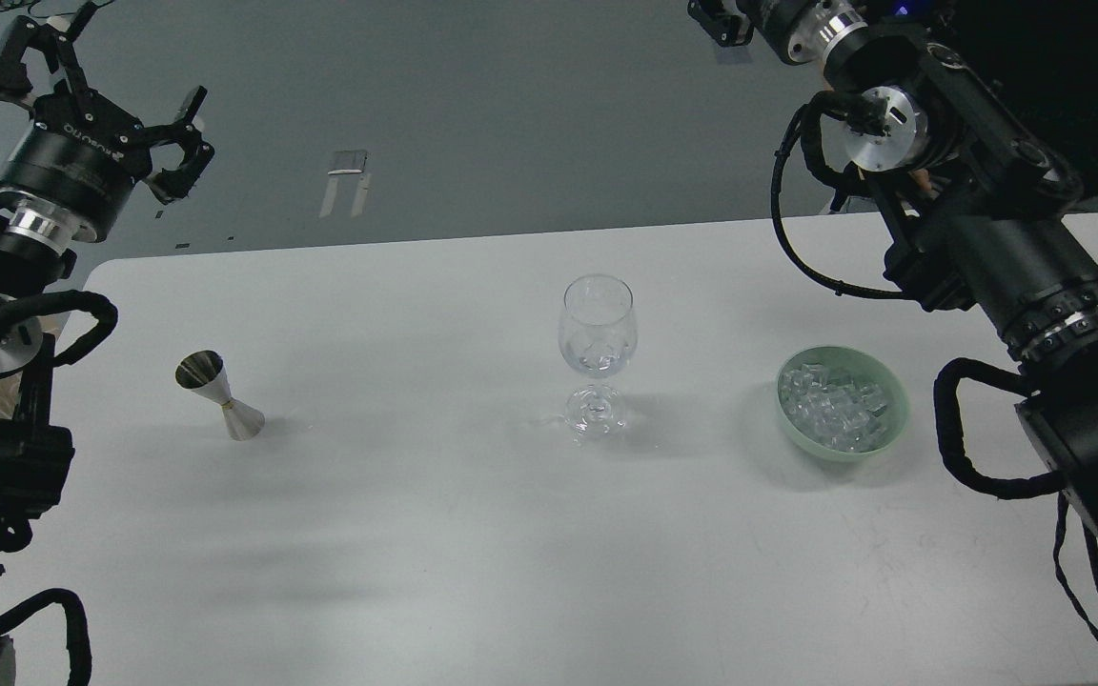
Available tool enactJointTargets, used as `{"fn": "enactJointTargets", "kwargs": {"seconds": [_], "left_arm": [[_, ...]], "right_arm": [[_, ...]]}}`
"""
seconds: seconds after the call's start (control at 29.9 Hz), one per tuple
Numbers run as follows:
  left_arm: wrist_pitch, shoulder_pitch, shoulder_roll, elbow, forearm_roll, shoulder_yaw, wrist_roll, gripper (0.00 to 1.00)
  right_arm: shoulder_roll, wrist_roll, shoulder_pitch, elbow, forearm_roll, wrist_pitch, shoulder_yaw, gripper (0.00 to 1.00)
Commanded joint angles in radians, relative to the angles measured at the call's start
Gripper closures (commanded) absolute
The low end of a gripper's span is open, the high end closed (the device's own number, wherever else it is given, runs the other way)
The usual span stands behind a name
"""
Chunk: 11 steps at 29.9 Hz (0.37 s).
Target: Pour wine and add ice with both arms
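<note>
On the white worktop the ice lay heaped in a green bowl, right of the wine glass; a jigger stood left; the left end effector hung fingers apart; the right end effector was cropped, state unclear.

Two black jointed arms; silver wrist rings; looped black cables; white lettering.
</note>
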Motion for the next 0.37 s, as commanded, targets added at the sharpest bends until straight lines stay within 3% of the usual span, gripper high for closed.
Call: {"fn": "enactJointTargets", "kwargs": {"seconds": [0.0, 0.03, 0.07, 0.33], "left_arm": [[-0.001, -0.003, -0.014, 0.001, 0.019, 0.027, -0.095, 0.02], [0.005, -0.003, -0.017, 0.001, 0.021, 0.029, -0.131, 0.02], [0.008, -0.003, -0.017, 0.001, 0.021, 0.029, -0.139, 0.02], [0.011, -0.014, -0.031, 0.002, 0.019, 0.07, -0.142, 0.02]], "right_arm": [[0.0, 0.012, -0.006, 0.001, 0.013, -0.006, 0.004, 0.0], [0.0, 0.013, -0.013, 0.003, 0.014, -0.006, 0.005, 0.0], [0.0, 0.015, -0.018, 0.003, 0.014, -0.006, 0.007, 0.0], [0.0, 0.019, -0.079, 0.038, 0.017, 0.006, -0.01, 0.0]]}}
